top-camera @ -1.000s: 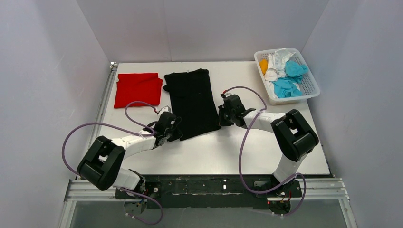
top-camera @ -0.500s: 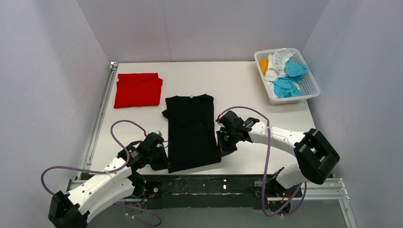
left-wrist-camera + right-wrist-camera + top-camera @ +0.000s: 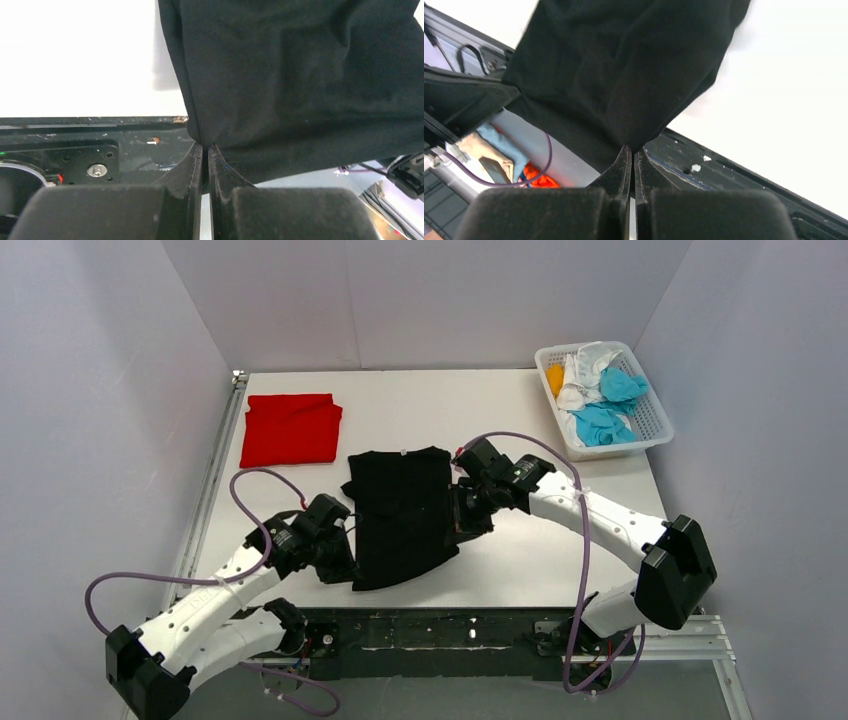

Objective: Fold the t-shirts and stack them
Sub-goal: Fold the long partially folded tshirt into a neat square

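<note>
The black t-shirt [image 3: 400, 512], folded into a long strip, lies in the middle of the table with its near end lifted. My left gripper [image 3: 340, 562] is shut on its near left corner; the left wrist view shows the cloth [image 3: 300, 75] pinched at the fingertips [image 3: 205, 146]. My right gripper [image 3: 462, 515] is shut on its near right corner, with black cloth [image 3: 624, 75] hanging from the tips [image 3: 632, 148]. A folded red t-shirt [image 3: 291, 429] lies flat at the far left.
A white lattice basket [image 3: 655, 425] at the far right corner holds cyan, white and orange cloth. The black front rail [image 3: 450, 630] runs along the table's near edge. White walls close in the left, back and right.
Both grippers first pulled the black t-shirt toward the near edge, then lifted its near end and carried it back, so the strip now looks shorter. The red t-shirt has not moved.
</note>
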